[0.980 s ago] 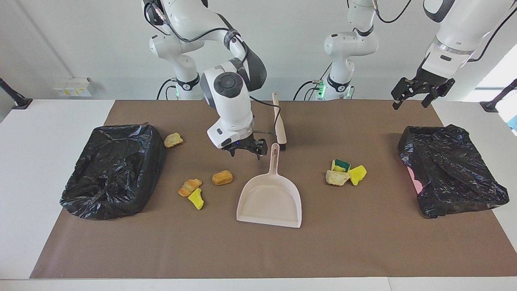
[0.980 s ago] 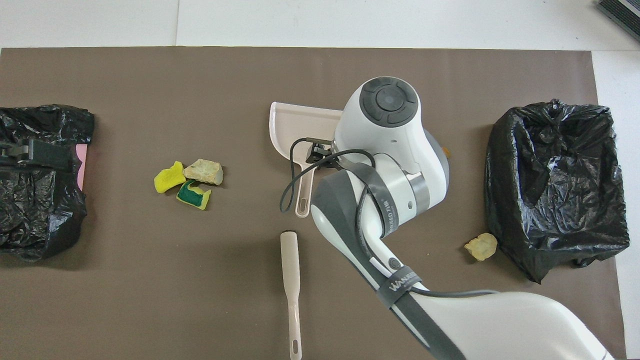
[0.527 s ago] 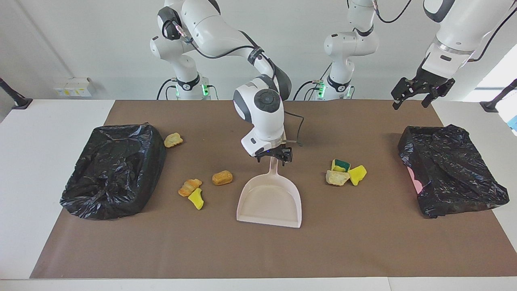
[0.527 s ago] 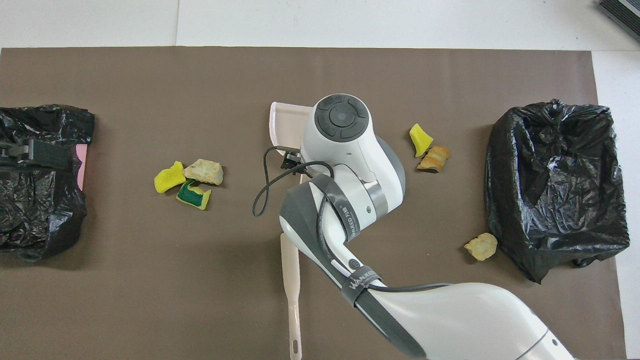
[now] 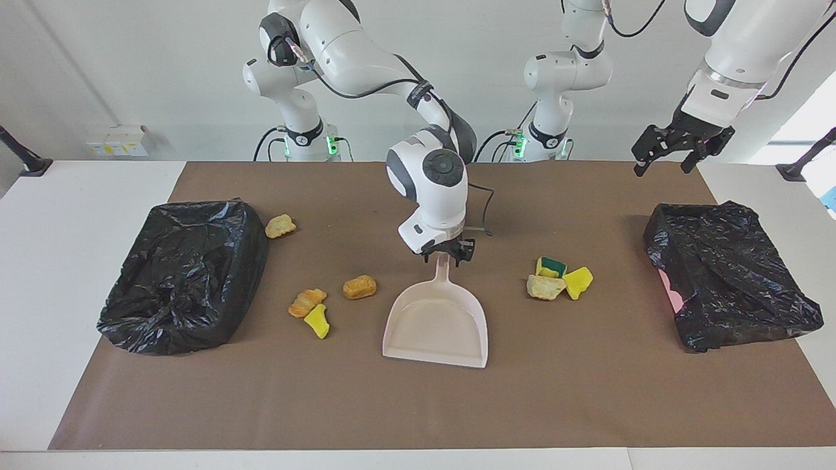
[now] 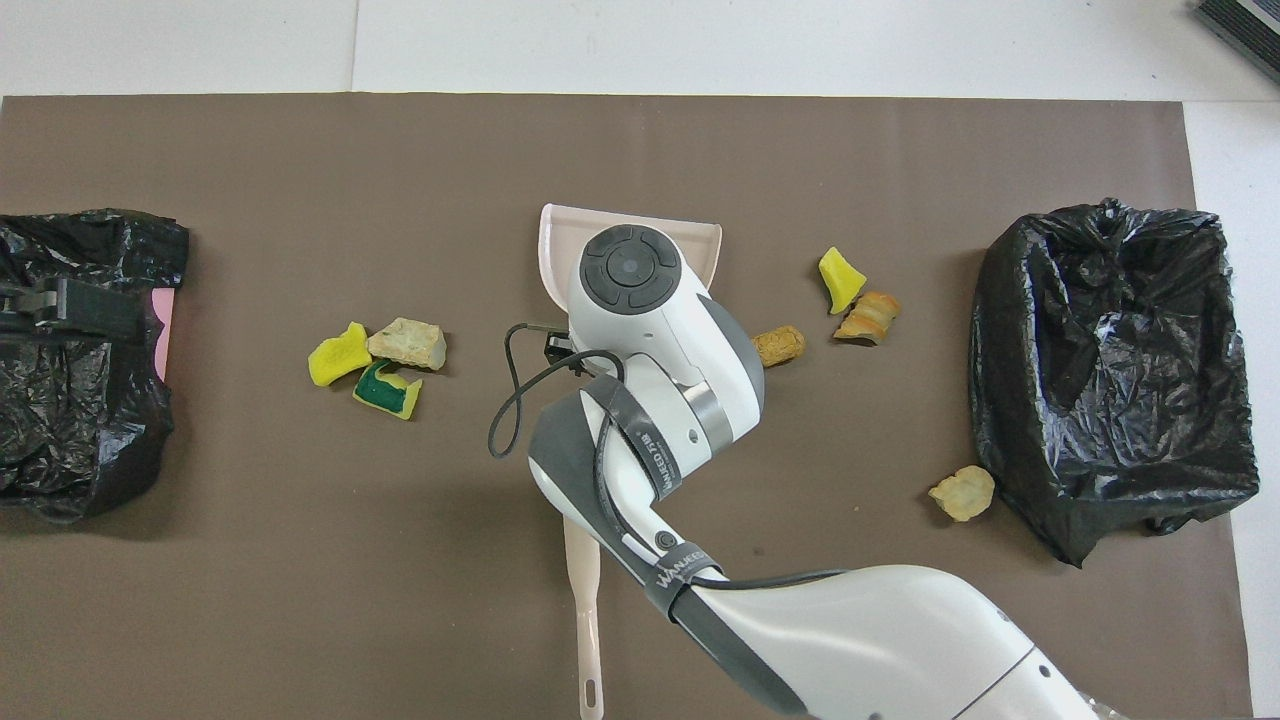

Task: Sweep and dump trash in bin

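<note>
The beige dustpan (image 5: 436, 321) lies mid-table, its handle pointing toward the robots. My right gripper (image 5: 447, 256) is down at the handle's end, open, with one finger on each side of it. In the overhead view the right wrist hides that gripper and most of the dustpan (image 6: 556, 243). Trash chunks lie in two groups: several (image 5: 359, 287) (image 5: 305, 301) (image 5: 318, 321) (image 5: 280, 226) toward the right arm's end, and three (image 5: 550, 266) (image 5: 545, 287) (image 5: 578, 282) toward the left arm's end. My left gripper (image 5: 679, 149) hangs open, waiting over the bin (image 5: 725, 274) at its end.
A second bin (image 5: 183, 274) lined with a black bag stands at the right arm's end. The beige brush (image 6: 585, 610) lies nearer to the robots than the dustpan, its head under the right arm. A brown mat (image 5: 588, 405) covers the table.
My right gripper has moved sideways from beside the dustpan handle to over it and come down around it, its fingers narrowing. The left arm has not moved.
</note>
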